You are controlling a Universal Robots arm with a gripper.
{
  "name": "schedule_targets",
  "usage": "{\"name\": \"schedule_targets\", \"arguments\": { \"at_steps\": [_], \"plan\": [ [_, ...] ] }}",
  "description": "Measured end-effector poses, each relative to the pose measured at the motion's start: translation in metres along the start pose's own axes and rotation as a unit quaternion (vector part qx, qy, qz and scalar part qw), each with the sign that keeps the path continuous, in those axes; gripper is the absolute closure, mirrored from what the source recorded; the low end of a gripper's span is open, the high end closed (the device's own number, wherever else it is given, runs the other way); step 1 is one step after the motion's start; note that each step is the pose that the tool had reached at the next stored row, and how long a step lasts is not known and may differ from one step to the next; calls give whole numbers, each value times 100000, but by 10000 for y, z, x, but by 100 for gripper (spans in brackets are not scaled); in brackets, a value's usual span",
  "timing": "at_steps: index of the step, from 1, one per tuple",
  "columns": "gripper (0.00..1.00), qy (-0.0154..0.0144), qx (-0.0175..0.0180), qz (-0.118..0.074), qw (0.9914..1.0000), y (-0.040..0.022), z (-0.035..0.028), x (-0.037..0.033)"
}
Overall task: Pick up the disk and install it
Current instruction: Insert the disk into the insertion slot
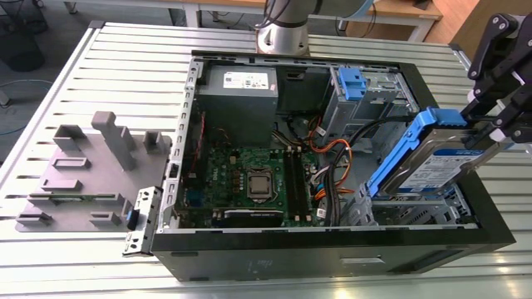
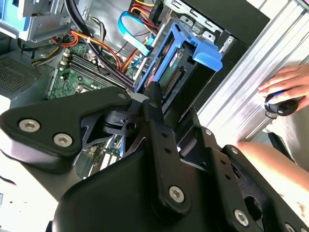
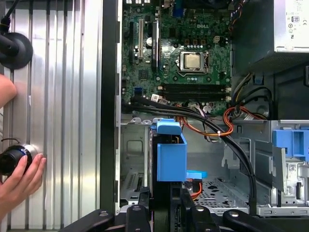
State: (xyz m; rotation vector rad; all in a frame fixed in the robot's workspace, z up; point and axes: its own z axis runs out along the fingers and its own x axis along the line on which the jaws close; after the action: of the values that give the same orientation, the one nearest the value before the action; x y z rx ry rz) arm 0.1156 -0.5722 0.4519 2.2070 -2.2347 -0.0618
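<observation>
"Status: where is the disk (image 1: 437, 165)?"

"In the gripper (image 1: 480, 128). The jaws are clamped on its upper end. It hangs tilted, with its lower end at the mouth of the drive cage (image 1: 415, 208), in the corner of the open case (image 1: 332, 249) at the exterior view's right."

"How should I handle it here?"

"I'd judge you should square it to the cage first. Hold both blue rails (image 1: 399, 156) parallel with the cage walls. Go slowly, and watch the black cables (image 3: 169, 110) running along the bay's edge, because they could snag."

"And its look?"

"It's flat silver metal with a white-and-blue label on its face. Blue plastic rails run along its sides, and there's a blue tab at the gripped end."
</observation>
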Motion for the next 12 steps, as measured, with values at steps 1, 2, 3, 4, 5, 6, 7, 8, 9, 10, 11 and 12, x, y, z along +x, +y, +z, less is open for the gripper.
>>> {"name": "schedule_targets", "arguments": {
  "at_steps": [1, 2, 3, 4, 5, 6, 7, 8, 9, 10, 11, 12],
  "plan": [
    [65, -2, 0, 1, 100000, 0, 7, 0],
    [65, 6, -1, 6, 100000, 1, 18, 0],
    [65, 13, -1, 9, 100000, 1, 31, 0],
    [65, 2, 0, 8, 100000, 0, 65, 1],
    [65, -2, -1, 10, 100000, -1, 83, 2],
    [65, -1, -1, 9, 100000, -2, 118, 3],
    [65, -3, 0, 12, 100000, -2, 136, 3],
    [65, -2, 0, 12, 100000, -3, 154, 4],
    [65, 2, 0, 10, 100000, -3, 174, 5],
    [65, 3, 1, 11, 100000, -4, 191, 5],
    [65, 2, 0, 13, 100000, -4, 209, 5],
    [65, -3, 1, 11, 100000, -5, 228, 6]
  ]
}}
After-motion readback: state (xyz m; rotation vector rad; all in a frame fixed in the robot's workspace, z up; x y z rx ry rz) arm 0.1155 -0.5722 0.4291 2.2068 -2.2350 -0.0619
